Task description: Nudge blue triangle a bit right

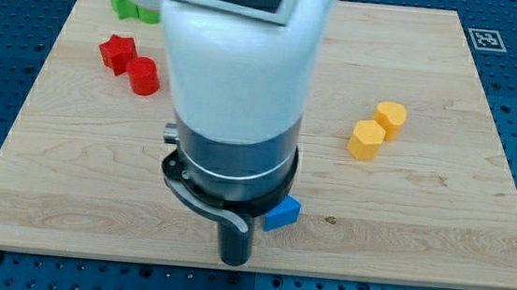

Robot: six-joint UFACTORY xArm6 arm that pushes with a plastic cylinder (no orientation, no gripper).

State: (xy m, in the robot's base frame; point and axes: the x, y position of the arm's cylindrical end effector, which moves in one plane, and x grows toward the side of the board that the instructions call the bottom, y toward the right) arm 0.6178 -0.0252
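Observation:
The arm's white and grey body fills the middle of the camera view. My tip touches the board near the view's bottom edge, just left of and below the blue triangle. Only the triangle's right part shows past the arm. The blue cube that lay to its left is hidden behind the arm.
A red star and a red cylinder sit at the upper left. Green blocks lie at the top left, partly hidden by the arm. Two yellow blocks sit at the right. The wooden board ends just below my tip.

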